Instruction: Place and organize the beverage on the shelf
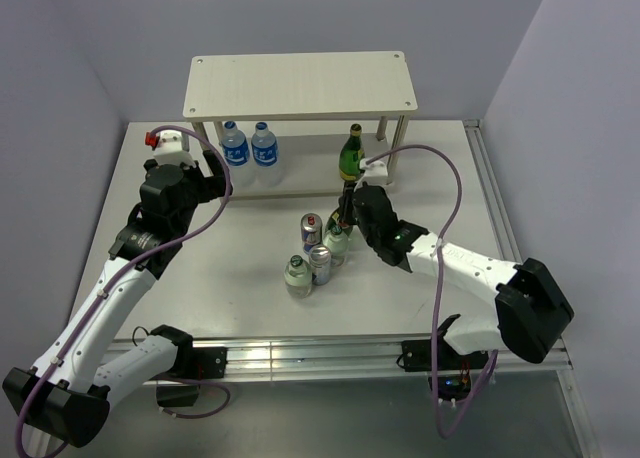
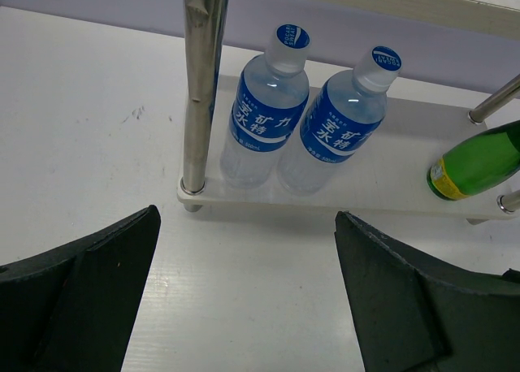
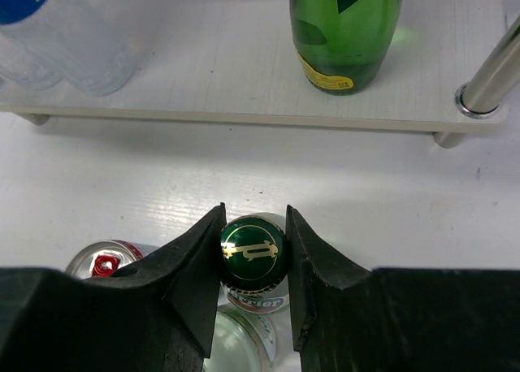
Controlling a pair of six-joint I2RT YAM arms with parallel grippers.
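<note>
While the left gripper (image 2: 248, 219) gapes, right gripper (image 3: 253, 218) clamps bottle (image 3: 253, 254)

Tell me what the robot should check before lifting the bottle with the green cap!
1. Right gripper centred on green-capped bottle: ok, closed round its top.
2. Grip strong enough: cannot tell.
3. Neighbours clear: not ok, red-topped can sits very close.
4. Free space on lower shelf board between water bottles and green glass bottle: ok.
5. Left gripper out of the way: ok, open near the water bottles.
</note>
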